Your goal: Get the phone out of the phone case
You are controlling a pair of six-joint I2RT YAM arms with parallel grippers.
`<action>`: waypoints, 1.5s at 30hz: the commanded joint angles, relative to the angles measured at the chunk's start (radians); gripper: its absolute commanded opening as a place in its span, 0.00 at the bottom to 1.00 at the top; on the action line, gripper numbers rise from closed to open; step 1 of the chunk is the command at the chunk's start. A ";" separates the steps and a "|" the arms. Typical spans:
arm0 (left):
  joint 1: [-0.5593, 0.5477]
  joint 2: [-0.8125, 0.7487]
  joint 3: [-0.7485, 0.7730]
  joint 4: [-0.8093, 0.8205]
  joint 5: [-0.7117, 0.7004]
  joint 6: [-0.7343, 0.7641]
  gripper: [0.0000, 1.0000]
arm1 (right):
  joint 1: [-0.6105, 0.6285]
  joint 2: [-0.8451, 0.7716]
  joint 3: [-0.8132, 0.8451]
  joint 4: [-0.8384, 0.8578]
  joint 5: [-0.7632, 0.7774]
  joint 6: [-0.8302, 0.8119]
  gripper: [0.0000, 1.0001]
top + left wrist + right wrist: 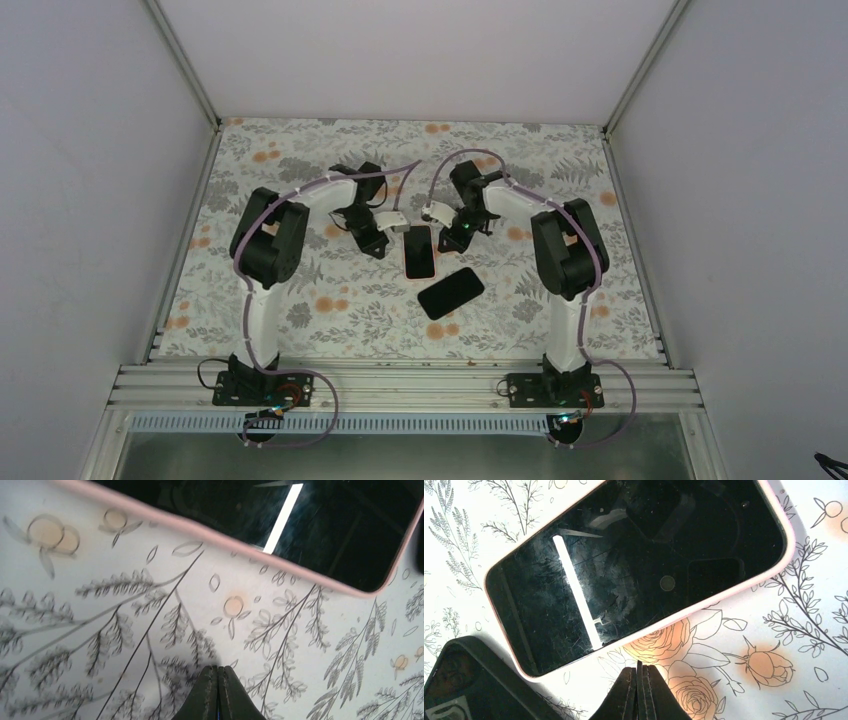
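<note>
A phone with a black screen and a pink rim (418,252) lies screen up on the floral mat. It also shows in the left wrist view (280,525) and the right wrist view (639,570). A black slab (450,293) that looks like an empty black case (459,685) lies just in front of it, apart from it. My left gripper (396,227) is shut and empty, its tips (218,670) low over the mat left of the phone. My right gripper (437,217) is shut and empty, its tips (639,670) right of the phone's long edge, not touching it.
The floral mat (300,310) covers the table between white walls. An aluminium rail (400,385) runs along the near edge by the arm bases. Both arms bend inward, with their wrists close together over the far middle.
</note>
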 commanded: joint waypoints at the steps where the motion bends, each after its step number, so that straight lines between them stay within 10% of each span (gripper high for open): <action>1: 0.016 0.011 -0.111 0.112 -0.091 0.025 0.03 | -0.016 -0.029 -0.038 0.034 -0.024 -0.031 0.04; 18: -0.149 -0.179 -0.357 0.370 -0.146 0.041 0.02 | -0.080 0.207 0.209 -0.142 -0.168 -0.053 0.04; 45: -0.328 -0.041 -0.175 0.313 -0.125 -0.022 0.02 | -0.004 0.301 0.454 -0.127 -0.133 0.041 0.04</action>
